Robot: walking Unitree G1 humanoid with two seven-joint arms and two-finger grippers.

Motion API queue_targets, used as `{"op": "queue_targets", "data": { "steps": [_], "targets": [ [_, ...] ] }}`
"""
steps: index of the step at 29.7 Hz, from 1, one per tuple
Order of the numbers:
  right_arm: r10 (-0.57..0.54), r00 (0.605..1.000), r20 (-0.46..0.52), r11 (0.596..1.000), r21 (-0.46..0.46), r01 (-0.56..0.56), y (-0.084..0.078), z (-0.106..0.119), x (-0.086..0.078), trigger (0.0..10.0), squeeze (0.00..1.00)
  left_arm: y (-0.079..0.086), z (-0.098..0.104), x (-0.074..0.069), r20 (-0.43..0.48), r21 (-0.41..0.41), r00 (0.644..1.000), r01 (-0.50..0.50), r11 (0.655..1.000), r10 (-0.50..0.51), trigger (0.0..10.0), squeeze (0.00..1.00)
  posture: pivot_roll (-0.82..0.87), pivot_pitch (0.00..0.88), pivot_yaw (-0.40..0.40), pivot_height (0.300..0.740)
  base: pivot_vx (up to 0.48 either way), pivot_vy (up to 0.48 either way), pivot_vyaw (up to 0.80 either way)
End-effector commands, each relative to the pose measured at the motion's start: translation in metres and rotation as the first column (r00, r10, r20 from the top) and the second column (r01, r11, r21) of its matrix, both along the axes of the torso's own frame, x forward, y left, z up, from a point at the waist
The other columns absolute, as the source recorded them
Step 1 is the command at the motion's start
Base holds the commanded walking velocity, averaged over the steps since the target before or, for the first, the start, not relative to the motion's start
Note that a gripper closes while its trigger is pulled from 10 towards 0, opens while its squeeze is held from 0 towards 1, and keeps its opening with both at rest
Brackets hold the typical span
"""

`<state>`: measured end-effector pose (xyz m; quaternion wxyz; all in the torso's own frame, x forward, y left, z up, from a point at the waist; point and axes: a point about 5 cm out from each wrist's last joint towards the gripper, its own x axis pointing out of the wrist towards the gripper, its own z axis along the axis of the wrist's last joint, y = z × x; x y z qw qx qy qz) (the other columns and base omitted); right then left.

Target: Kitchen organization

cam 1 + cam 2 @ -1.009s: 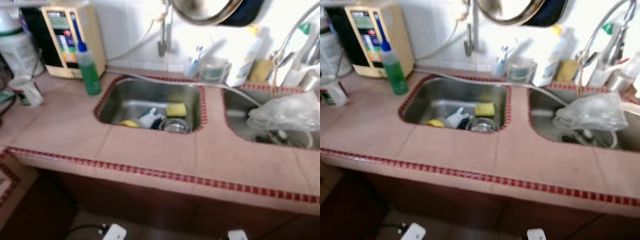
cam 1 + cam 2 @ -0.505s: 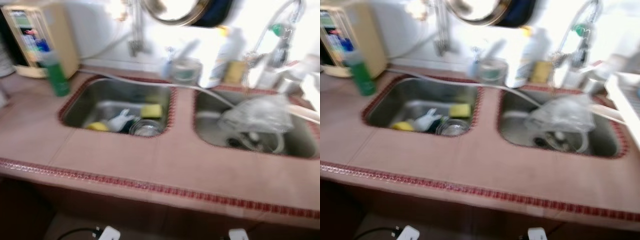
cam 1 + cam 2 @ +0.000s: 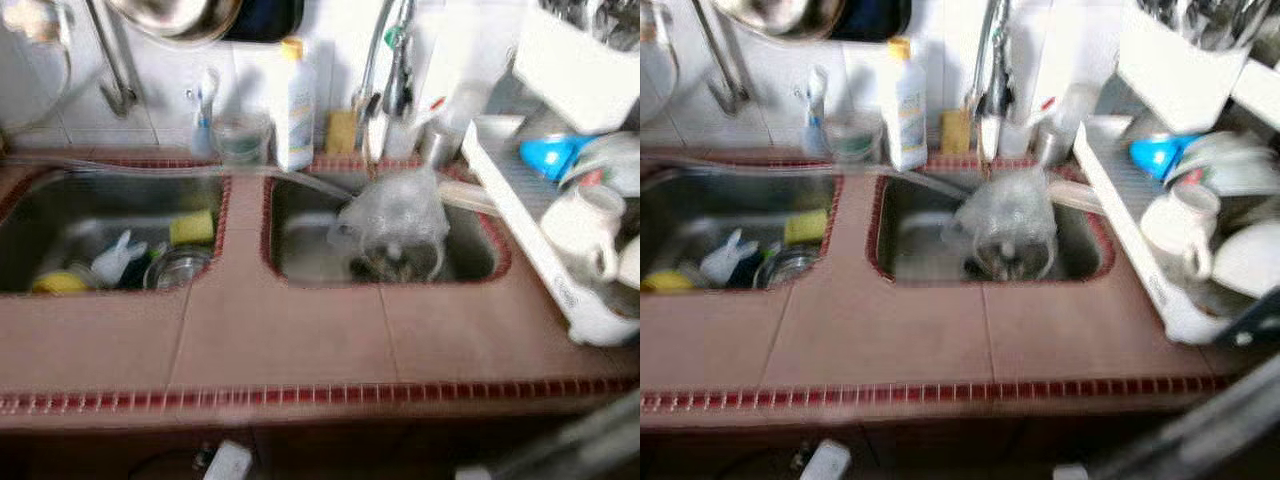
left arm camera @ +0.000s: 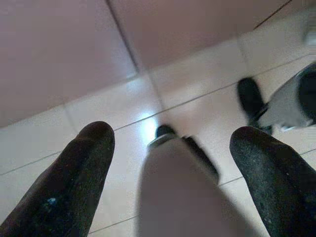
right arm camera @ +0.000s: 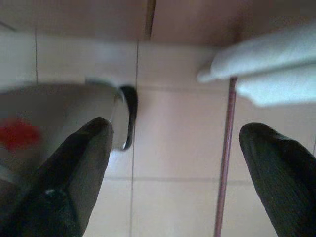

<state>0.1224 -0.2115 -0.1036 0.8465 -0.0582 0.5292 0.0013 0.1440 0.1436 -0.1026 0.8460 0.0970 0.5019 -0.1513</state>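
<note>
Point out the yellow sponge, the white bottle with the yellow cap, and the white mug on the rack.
yellow sponge (image 3: 191, 227), left eye view, its top face.
white bottle (image 3: 294, 110), left eye view, its label.
white mug (image 3: 583, 228), left eye view, its side wall.

The desk (image 3: 290, 345) is tiled in dull pink, with a line of small dark red squares along its front edge and round both steel-grey sinks (image 3: 300, 262). In the left sink lie a yellow sponge (image 3: 191, 227), a clear glass (image 3: 176, 268) and a second yellow thing (image 3: 58, 284), too blurred to name. A white bottle (image 3: 294, 105) has a yellow cap. The dish rack (image 3: 520, 215) is white and holds a bright blue piece (image 3: 549, 155) and a cream mug (image 3: 585, 225). The fingers (image 4: 74, 177) are black, over pale cream floor tiles (image 4: 113, 106) with thin dark joints.
</note>
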Motion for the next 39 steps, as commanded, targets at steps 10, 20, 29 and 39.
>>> {"op": "queue_targets", "data": {
  "steps": [10,20,29,39],
  "targets": [
    [-0.010,1.000,-0.015,1.000,0.015,0.010,0.001,-0.002,-0.007,10.0,0.00,0.012,0.000,-0.001,-0.014,0.026,0.999,-0.030,0.999,0.030,10.0,0.00,-0.09,0.000,0.009,0.740,-0.272,0.000,0.00],
    [-0.010,1.000,-0.014,1.000,0.015,0.011,0.001,-0.002,-0.008,10.0,0.00,0.019,0.001,0.003,-0.007,0.031,0.999,-0.033,0.999,0.034,10.0,0.00,-0.09,0.000,0.010,0.740,-0.360,0.000,0.00],
    [-0.004,1.000,-0.009,1.000,0.023,0.004,0.007,-0.003,-0.006,10.0,0.00,0.021,0.003,0.006,0.002,0.033,1.000,-0.015,0.999,0.015,10.0,0.00,-0.09,0.000,0.009,0.740,0.000,0.000,0.00],
    [0.002,1.000,-0.002,1.000,0.020,-0.002,0.008,-0.001,0.002,10.0,0.00,0.015,0.003,0.006,0.002,0.012,1.000,-0.004,1.000,0.004,10.0,0.00,-0.09,0.000,0.007,0.740,0.000,0.000,0.00]
  ]
}}
